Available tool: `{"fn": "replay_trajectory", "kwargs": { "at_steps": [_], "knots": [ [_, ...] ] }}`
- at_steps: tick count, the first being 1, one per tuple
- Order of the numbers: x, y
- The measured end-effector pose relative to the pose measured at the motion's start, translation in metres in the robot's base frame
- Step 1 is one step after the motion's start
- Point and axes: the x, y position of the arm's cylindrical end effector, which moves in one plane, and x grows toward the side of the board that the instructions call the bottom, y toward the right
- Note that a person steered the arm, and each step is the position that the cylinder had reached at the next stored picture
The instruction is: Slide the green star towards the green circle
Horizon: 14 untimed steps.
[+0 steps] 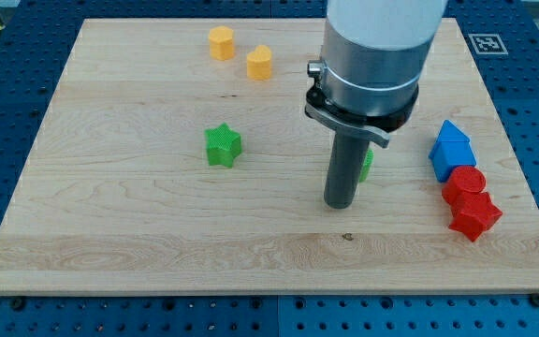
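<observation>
- Two green pieces matter in the camera view: the green star [222,146] lies left of centre on the wooden board [110,234], and the green circle [367,164] is mostly hidden behind my rod.
- My tip [340,204] rests just beside the circle, well right of the star.
- No claw exists: the arm ends in a plain rod.
- Two yellow blocks [221,42] [259,63] sit near the top.
- Two blue blocks [451,148], a red cylinder [463,184] and a red star [474,216] cluster at the right.

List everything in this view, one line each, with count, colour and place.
Green star: one, green, left of board centre.
Green circle: one, green, mostly hidden behind the rod, right of centre.
Yellow blocks: two, yellow, near the view's top, one left of the other.
Blue blocks: two, blue, the view's right.
Red blocks: two, red, below the blue blocks, one above the other.
Wooden board: one, light wood.
My tip: one, dark, right of the green star, apart from it.
</observation>
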Motion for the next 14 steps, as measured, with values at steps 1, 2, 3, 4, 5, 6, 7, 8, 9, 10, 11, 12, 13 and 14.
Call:
{"fn": "replay_trajectory", "kwargs": {
  "at_steps": [1,2,3,4,5,6,7,8,9,10,11,12,13,14],
  "knots": [
    [0.003,-0.046],
    [0.003,-0.122],
    [-0.015,-0.187],
    [-0.036,-0.183],
    [-0.036,-0.145],
    [-0.032,-0.096],
    [-0.017,-0.038],
    [0.003,0.014],
    [0.001,0.044],
    [-0.012,0.040],
    [-0.003,-0.038],
    [0.009,-0.139],
    [-0.011,-0.223],
    [-0.054,-0.223]
  ]
}}
